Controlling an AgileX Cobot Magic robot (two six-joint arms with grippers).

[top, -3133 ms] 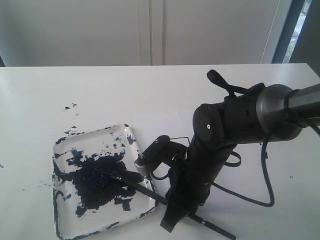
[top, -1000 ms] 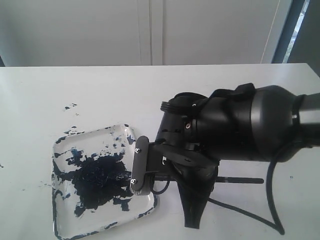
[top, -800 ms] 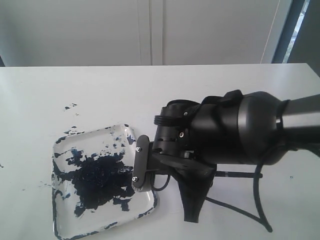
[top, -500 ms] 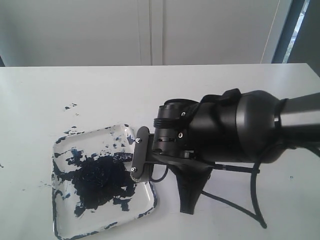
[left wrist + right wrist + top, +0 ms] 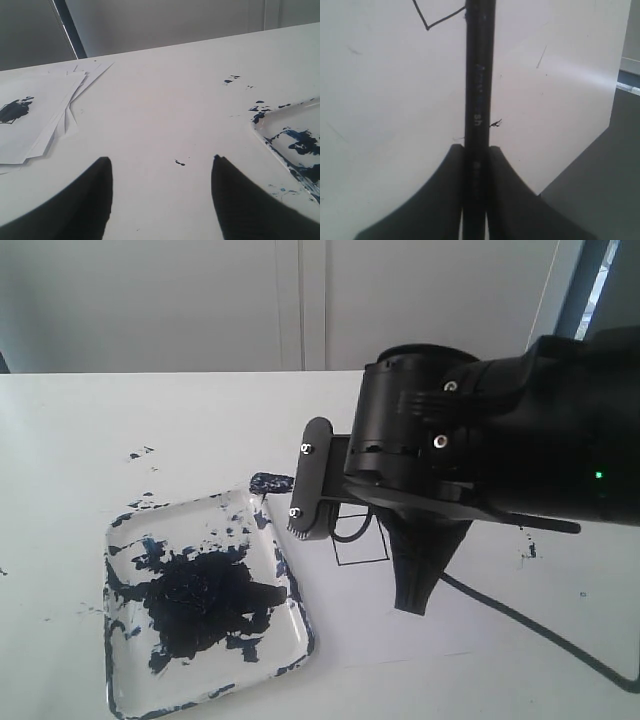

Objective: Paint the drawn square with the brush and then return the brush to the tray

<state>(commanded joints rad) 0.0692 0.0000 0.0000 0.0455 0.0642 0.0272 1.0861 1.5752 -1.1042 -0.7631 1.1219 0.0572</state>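
While the right gripper (image 5: 474, 152) clamps its handle, the brush (image 5: 480, 75) juts forward.

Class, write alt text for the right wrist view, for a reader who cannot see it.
The right end effector is shut on the brush, its black handle stretching out over the white surface. A corner of the drawn square, a thin black outline, shows beside the handle.

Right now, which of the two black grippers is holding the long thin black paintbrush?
The right gripper: its jaws are shut on the long thin black paintbrush. The left gripper stands open and empty.
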